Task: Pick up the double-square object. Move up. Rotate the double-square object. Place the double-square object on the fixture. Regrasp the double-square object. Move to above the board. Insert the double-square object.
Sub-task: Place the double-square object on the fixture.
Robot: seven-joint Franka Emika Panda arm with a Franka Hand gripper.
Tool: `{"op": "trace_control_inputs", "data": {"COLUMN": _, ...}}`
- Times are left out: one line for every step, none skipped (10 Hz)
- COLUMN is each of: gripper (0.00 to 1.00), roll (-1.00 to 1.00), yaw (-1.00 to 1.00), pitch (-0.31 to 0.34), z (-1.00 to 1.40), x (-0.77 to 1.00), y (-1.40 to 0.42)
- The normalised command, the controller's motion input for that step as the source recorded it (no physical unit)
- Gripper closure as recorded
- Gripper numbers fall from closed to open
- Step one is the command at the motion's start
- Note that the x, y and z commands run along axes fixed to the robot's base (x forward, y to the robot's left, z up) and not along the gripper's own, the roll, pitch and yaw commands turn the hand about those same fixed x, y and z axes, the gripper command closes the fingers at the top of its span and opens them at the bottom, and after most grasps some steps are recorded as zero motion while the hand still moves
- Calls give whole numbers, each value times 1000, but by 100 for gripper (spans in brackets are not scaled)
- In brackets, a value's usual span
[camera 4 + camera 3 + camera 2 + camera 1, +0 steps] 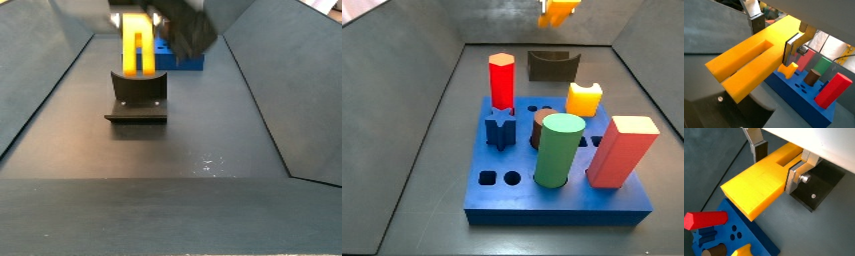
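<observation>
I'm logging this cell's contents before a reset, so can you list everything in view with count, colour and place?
double-square object: one, yellow-orange, held off the floor between the end effector's fingers, above the fixture.
fixture: one, dark, on the floor beyond the board in a side view.
board: one, blue, on the floor, with shaped holes.
red pegs: two, a hexagonal one and a square one, standing in the board.
green cylinder: one, in the board.
yellow peg: one, short, in the board.
blue peg: one, star-shaped, in the board.
brown peg: one, in the board.
end effector: one, silver fingers, shut on the double-square object.
</observation>
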Motion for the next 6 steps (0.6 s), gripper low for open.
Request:
{"op": "trace_control_inputs", "data": {"gripper": 100, "roll": -843, "yaw": -159, "pitch": 232, "z": -1000, "x": 143, "y": 135}}
{"op": "trace_control_inputs", "data": {"gripper": 100, "roll": -631, "yaw": -197, "pitch": 176, "z": -1000, "x": 155, "y": 140}}
{"op": "trace_control_inputs", "data": {"gripper": 100, "roll": -463, "yaw": -220, "pitch": 127, "z": -1000, "x": 160, "y": 142}}
{"op": "trace_control_inputs", "data": {"gripper": 100, "roll": -257, "yaw": -222, "pitch": 68, "z": -1000, "x": 176, "y": 140}}
{"op": "trace_control_inputs", "data": {"gripper": 100, "roll": -177, "yaw": -211, "pitch": 28, "z": -937, "x": 173, "y": 126}}
{"op": "trace_control_inputs", "data": {"gripper": 100, "roll": -143, "yaw": -191, "pitch": 3, "z": -707, "x": 134, "y": 103}}
